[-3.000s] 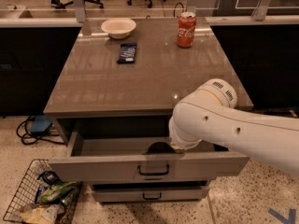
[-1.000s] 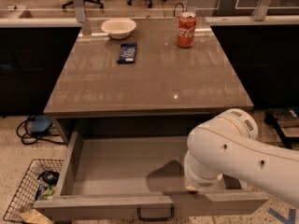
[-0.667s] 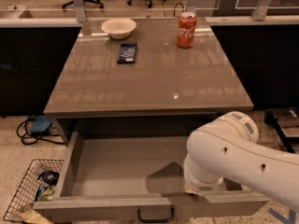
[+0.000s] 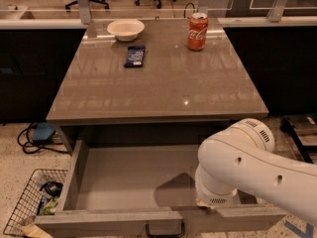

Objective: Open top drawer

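One top drawer gapes wide, front and handle facing near, long axis left-right; gripper sits inside near-right corner, grip state hidden.

Glossy tabletop, matt top drawer, tool hidden behind smooth plastic arm.
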`<act>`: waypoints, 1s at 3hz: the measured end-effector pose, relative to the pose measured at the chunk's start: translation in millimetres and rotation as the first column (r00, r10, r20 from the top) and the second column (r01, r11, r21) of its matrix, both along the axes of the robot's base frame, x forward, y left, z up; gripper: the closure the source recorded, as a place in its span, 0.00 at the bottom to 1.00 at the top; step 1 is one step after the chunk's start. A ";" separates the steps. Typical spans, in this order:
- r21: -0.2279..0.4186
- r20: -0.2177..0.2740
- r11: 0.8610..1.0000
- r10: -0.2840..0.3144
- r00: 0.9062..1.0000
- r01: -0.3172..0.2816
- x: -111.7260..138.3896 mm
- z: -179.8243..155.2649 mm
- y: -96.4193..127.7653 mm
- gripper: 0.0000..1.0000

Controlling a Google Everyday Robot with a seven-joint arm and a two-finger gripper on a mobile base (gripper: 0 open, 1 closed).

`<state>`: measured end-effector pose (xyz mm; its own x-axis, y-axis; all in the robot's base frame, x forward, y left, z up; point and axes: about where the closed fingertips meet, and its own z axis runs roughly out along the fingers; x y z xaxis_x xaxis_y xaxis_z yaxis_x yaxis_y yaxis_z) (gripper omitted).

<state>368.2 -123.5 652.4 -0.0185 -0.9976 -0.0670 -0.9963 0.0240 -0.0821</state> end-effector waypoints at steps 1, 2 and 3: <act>-0.002 0.002 1.000 0.000 1.000 0.000 -0.3 1.0 -0.2 0.35; -0.003 0.005 1.000 0.001 1.000 0.000 -0.5 1.9 -0.4 0.12; -0.004 0.007 1.000 0.001 1.000 -0.001 -0.8 2.7 -0.6 0.00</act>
